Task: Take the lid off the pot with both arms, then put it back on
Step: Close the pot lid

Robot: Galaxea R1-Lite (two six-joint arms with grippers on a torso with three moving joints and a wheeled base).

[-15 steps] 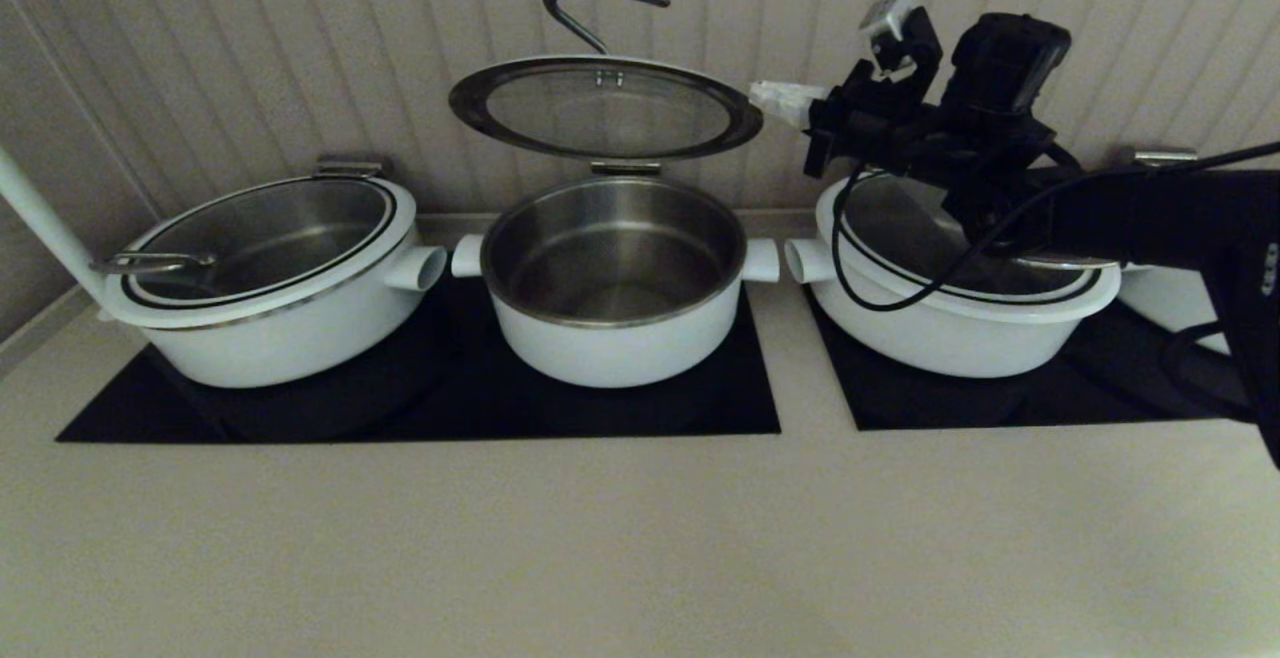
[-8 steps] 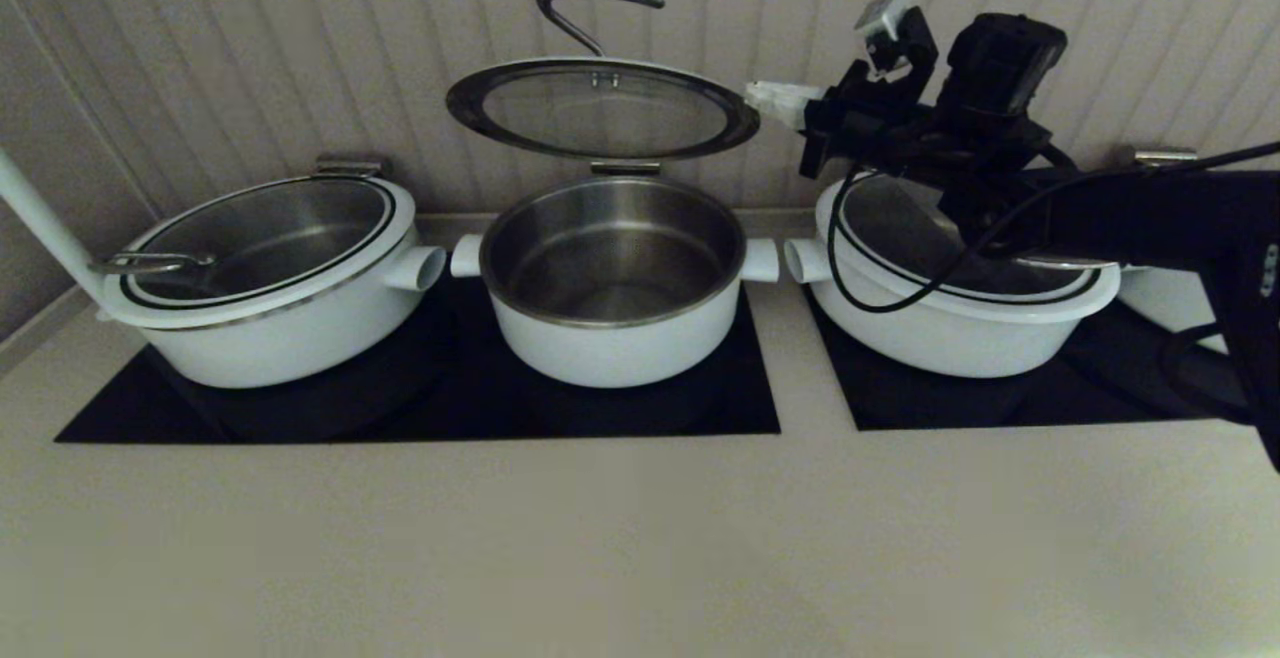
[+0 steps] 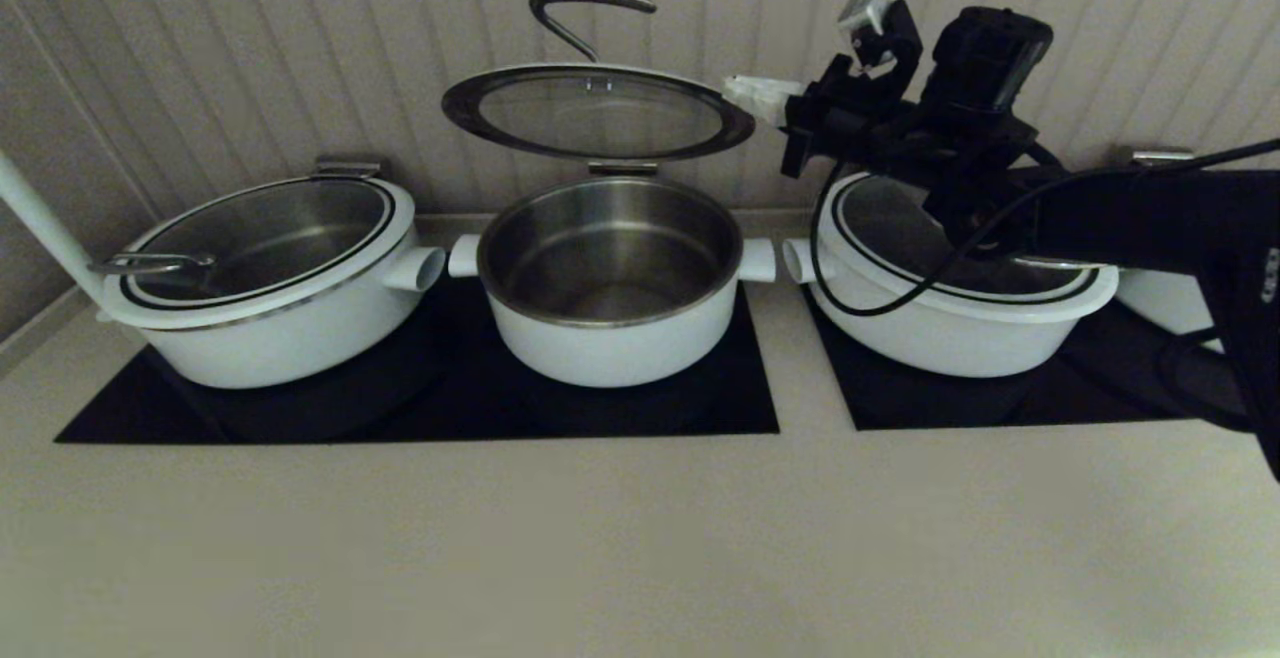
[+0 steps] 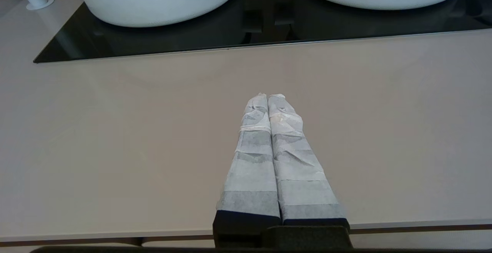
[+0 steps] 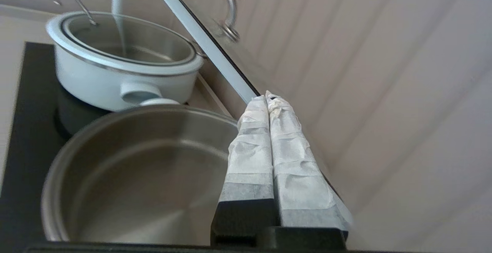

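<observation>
The lid [image 3: 598, 110], glass with a white rim and a curved steel handle [image 3: 585, 13], hangs level in the air above the open pot [image 3: 610, 278]. My right gripper [image 3: 750, 96] is shut and presses against the lid's right rim. In the right wrist view the gripper [image 5: 267, 97] touches the lid's edge [image 5: 200, 34] above the pot's steel inside [image 5: 134, 168]. My left gripper [image 4: 268, 97] is shut and empty over the counter in front of the hob, out of the head view.
A wide lidded white pot [image 3: 265, 278] stands left of the pot, another [image 3: 960, 288] right of it under my right arm. Both stand on black hobs [image 3: 420, 398]. A white pole [image 3: 40, 218] rises at far left. A panelled wall is close behind.
My right gripper has drifted slightly left, pushing the lid. The lid stays raised above the pot.
</observation>
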